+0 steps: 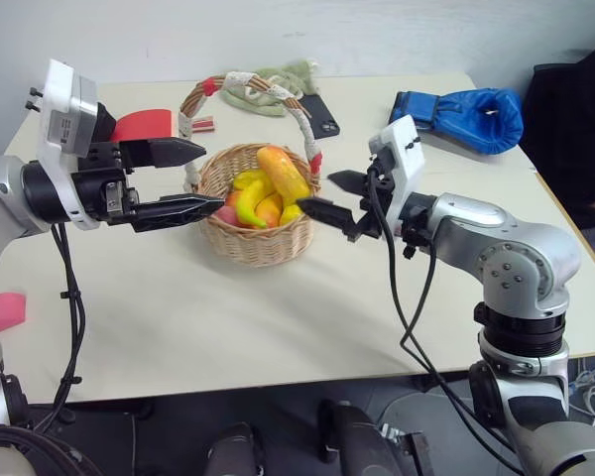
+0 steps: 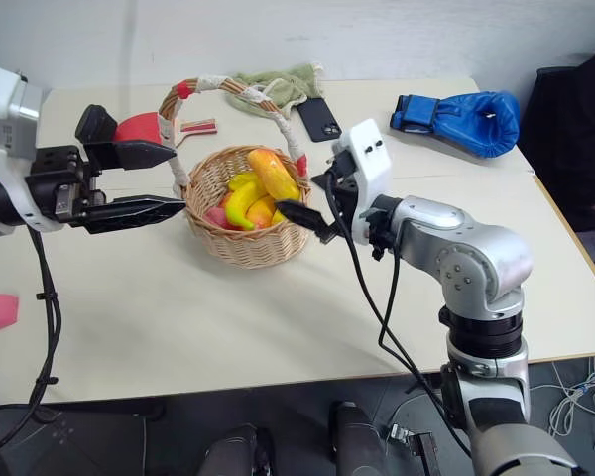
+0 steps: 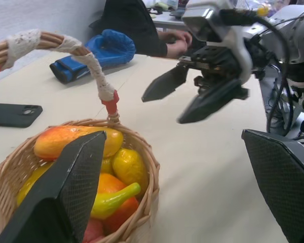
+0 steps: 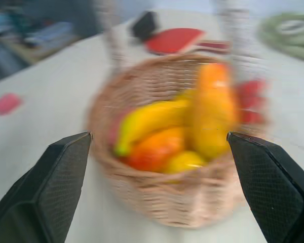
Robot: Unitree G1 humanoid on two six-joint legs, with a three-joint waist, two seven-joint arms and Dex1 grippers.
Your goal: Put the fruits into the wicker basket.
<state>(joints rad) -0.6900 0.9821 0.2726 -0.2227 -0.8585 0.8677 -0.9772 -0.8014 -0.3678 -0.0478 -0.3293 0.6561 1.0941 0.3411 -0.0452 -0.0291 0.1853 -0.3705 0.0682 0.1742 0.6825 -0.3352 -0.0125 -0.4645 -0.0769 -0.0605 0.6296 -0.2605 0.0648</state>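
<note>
While both arms hang level over the wide pale table [image 1: 278,317], the job is still to be done, though the fruits already lie inside the basket. That table carries everything: a blue padded boxing glove [image 1: 471,117] far off on the right side, a crumpled green cloth [image 1: 278,84] and a black phone [image 1: 319,114] behind the basket, a red paddle [image 1: 144,124] behind the left arm, and a small pink cube [image 1: 7,309] near the left edge.

At the centre stands the round light-tan woven wicker basket [image 1: 253,238], its tall arched handle [image 1: 228,84] wrapped in white cord with red bands. Inside, the elongated yellow-orange mango-like fruit [image 1: 283,174] rests on top, its long axis running from the basket's middle towards the handle's right foot. Beneath it curves the long yellow banana [image 1: 248,196], among other orange and red pieces.

The left tool [image 1: 178,181] hovers just beside the basket's left rim, its two black fingers spread apart and empty, pointing at the basket. The right tool [image 1: 339,201] sits just beside the right rim, likewise spread wide and holding nothing, aimed leftward at the fruit pile. The basket thus lies between the two tools, each about equally near. The coming move is probably the right tool grasping the basket, and the risk is a finger catching the handle or rim and dragging the basket.
</note>
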